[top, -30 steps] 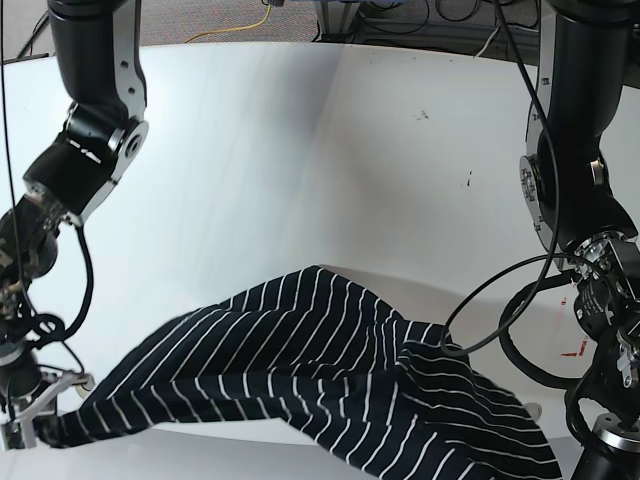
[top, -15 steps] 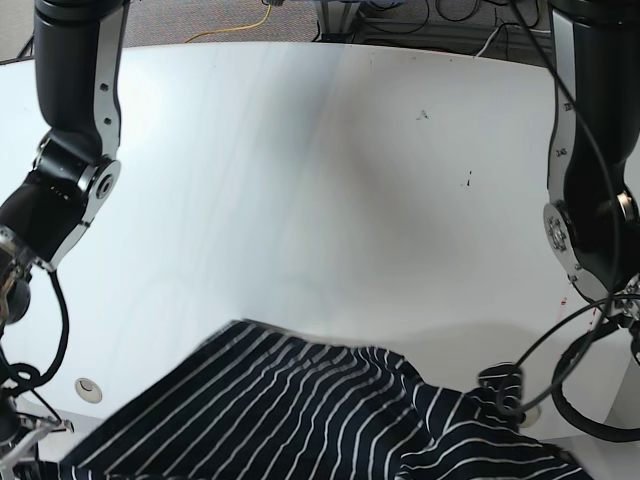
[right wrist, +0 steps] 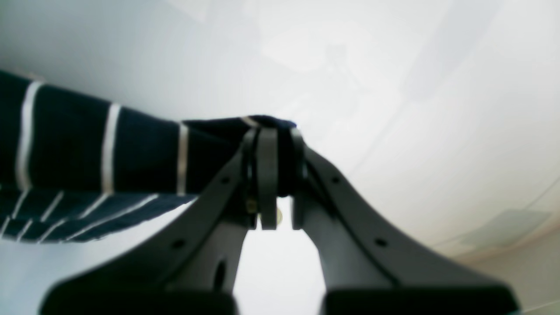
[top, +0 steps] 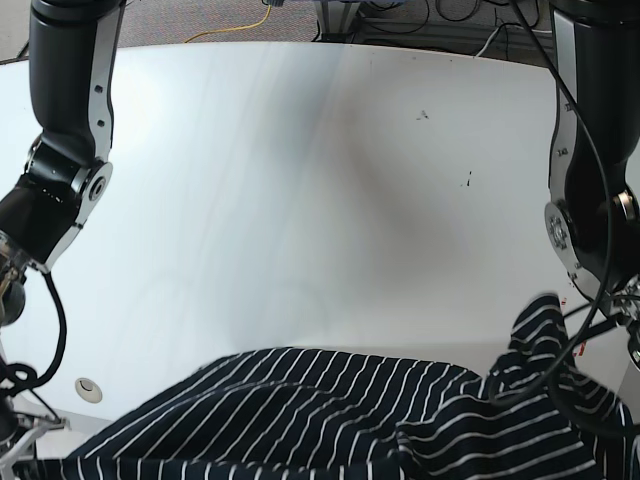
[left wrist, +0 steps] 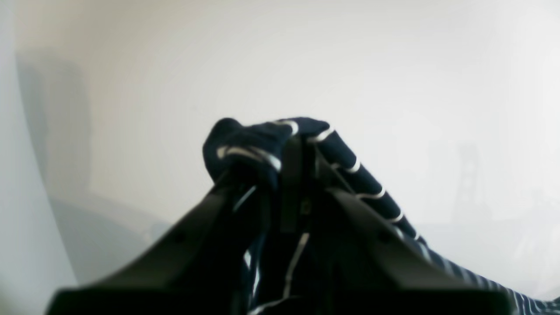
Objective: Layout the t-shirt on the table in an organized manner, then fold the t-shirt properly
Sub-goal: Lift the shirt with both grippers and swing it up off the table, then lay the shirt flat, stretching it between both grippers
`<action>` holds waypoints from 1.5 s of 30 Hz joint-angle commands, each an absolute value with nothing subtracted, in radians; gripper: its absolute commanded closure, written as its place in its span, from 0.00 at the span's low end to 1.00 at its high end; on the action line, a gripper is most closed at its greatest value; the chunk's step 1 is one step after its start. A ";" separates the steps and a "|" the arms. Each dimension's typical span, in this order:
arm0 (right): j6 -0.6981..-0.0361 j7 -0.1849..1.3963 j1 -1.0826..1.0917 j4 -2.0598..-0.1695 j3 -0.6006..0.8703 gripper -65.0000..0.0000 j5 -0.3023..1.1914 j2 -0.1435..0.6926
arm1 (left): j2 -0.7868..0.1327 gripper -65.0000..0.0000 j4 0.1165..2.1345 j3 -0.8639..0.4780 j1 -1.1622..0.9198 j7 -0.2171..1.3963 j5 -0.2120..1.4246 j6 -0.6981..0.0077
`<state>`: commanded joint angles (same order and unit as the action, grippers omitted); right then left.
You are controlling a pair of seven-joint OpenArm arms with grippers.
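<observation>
The table takes up most of the base view, white and glossy, with a small round hole near its front edge on the left.

At the far left of that view the right arm hangs down over the table's left side. Its gripper shows clearly in the right wrist view: the fingers are pressed almost together, pinching a bunched edge of the shirt, which trails off to the left from the tips.

The shirt, dark with thin white stripes, stretches along the table's front edge, right of the hole, rumpled and running out of the bottom of the base view. Its right end rises in a peak near the table's right side.

There the left arm comes down over the table's right edge. In the left wrist view its gripper is closed tight on a wad of the shirt, the cloth draping down to the right of the fingers.
</observation>
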<state>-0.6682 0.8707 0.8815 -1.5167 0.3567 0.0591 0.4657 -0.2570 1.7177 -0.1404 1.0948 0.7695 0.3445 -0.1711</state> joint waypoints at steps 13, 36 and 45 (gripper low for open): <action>-0.674 0.993 0.529 -1.770 0.447 1.00 0.065 0.456 | -0.260 1.00 1.870 -0.162 0.713 0.903 0.346 -0.173; -0.677 1.033 0.001 -1.960 0.541 1.00 0.065 0.349 | -0.285 1.00 1.934 -0.493 -0.007 1.024 0.651 -0.219; -0.677 1.033 -0.111 -1.968 0.541 1.00 0.062 0.341 | -0.285 1.00 1.936 -0.601 -0.222 1.033 0.743 -0.220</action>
<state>-0.6774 1.0334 -0.1112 -1.9678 0.5409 0.0621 0.3414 -0.2846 1.9356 -0.6007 -0.2217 1.0334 0.7434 -0.2202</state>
